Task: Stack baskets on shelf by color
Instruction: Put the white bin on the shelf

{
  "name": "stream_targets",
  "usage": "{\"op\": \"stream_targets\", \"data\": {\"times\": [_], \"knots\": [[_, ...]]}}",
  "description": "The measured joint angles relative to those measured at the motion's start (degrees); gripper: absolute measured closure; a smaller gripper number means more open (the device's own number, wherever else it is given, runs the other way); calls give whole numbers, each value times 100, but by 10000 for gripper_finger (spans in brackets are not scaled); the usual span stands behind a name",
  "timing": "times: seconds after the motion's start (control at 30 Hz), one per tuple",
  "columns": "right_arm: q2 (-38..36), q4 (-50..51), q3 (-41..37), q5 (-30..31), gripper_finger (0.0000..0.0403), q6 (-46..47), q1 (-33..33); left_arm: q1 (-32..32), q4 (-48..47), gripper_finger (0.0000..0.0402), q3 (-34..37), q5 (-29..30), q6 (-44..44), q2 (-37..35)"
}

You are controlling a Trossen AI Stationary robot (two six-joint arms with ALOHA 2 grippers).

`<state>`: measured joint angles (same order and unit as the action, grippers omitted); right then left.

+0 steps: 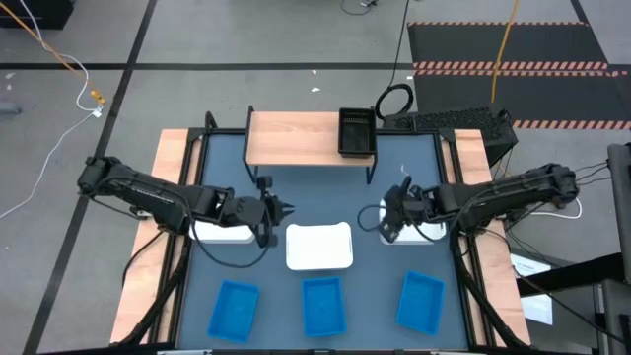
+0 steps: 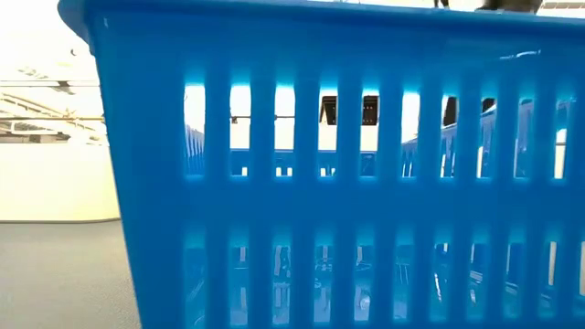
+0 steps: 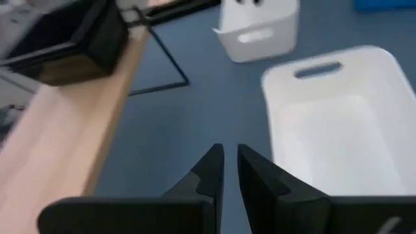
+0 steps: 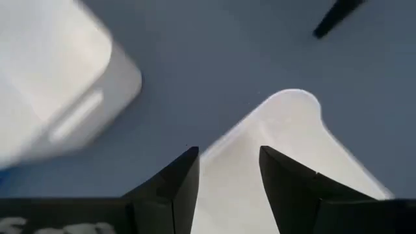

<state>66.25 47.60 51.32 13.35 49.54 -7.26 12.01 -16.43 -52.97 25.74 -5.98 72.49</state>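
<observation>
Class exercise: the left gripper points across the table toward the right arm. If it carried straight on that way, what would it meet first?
Most likely the middle white basket. The left gripper sits just off that basket's corner, fingers nearly shut, and its wrist view shows the basket slightly to one side of the line. Depth is unclear, so it might skim past over bare table.

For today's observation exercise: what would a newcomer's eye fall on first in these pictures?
Three blue baskets line the table's near edge, one filling the low view. Three white baskets sit mid-table, flanked by the left gripper and the right gripper. A black basket stands on the shelf.
</observation>
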Motion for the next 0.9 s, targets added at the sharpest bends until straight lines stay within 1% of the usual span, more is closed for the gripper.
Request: {"op": "stream_targets", "data": {"times": [0.07,0.2,0.3,0.43,0.6,0.67,0.8,0.9], "knots": [[56,-25,-80,-21,248,387,137,0,21,355,0,161,78,-5],[215,-103,-251,-196,248,1323,315,0,-137,355,0,181,254,-3],[228,-575,-305,-360,248,1526,351,0,-315,345,0,184,335,-3],[228,-1087,-305,-586,248,1512,351,-4,-545,305,0,334,485,-3],[537,-915,-307,-604,248,1909,279,-4,-939,246,0,345,710,-3],[717,-983,-312,-775,248,2145,156,-4,-1122,227,0,345,911,-3],[1093,-1098,-312,-1105,256,2330,-59,-4,-1293,201,52,346,1268,-3],[1281,-891,-312,-1245,272,2333,-86,-4,-1303,193,154,364,1296,-1]]}}
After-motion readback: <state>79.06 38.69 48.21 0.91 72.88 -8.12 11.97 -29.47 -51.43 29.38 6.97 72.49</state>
